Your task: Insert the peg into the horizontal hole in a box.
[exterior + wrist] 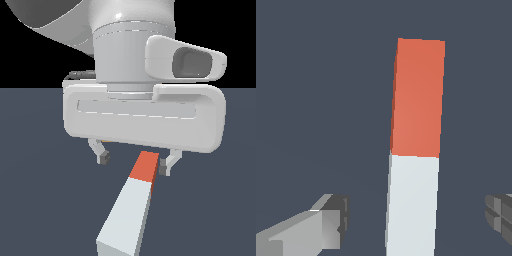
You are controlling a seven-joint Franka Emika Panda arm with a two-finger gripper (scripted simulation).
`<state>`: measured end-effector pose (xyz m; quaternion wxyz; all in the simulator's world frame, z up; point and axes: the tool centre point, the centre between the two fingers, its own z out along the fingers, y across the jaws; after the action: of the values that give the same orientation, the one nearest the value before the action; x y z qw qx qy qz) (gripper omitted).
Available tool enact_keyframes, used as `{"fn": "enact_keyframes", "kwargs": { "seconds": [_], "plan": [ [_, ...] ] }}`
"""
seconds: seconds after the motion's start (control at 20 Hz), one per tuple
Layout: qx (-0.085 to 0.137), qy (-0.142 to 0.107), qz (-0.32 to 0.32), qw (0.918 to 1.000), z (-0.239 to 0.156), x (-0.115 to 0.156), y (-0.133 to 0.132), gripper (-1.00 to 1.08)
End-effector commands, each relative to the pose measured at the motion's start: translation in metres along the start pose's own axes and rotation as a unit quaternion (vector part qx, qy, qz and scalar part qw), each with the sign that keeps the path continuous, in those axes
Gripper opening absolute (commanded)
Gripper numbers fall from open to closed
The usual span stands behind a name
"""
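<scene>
The long square-sectioned pale grey-white peg (131,207) with a short red-orange end lies flat on the dark worktop (40,200). The end effector (134,163) stands apart, straddling the red end without contact.

Flat, dark slate-blue floor (40,210) under a plain black backdrop (30,60).

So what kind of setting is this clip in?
Most likely a bare simulated test scene, not a real room: a flat, featureless dark blue-grey floor under a pure black backdrop, with only the open gripper above a flat-shaded peg. No box or hole is in view.
</scene>
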<state>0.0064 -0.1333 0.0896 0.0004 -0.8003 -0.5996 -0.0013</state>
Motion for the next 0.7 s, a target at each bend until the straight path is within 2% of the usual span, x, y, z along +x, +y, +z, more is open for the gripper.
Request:
{"fn": "enact_keyframes", "kwargs": {
  "seconds": [0.0, 0.25, 0.65],
  "plan": [
    [0.000, -0.001, 0.014, 0.9999, 0.010, -0.015, 0.003, 1.00],
    [0.000, -0.002, 0.026, 0.9997, 0.018, -0.029, 0.005, 1.00],
    [0.001, -0.002, 0.026, 0.9997, 0.032, -0.028, 0.005, 1.00]
  ]
}}
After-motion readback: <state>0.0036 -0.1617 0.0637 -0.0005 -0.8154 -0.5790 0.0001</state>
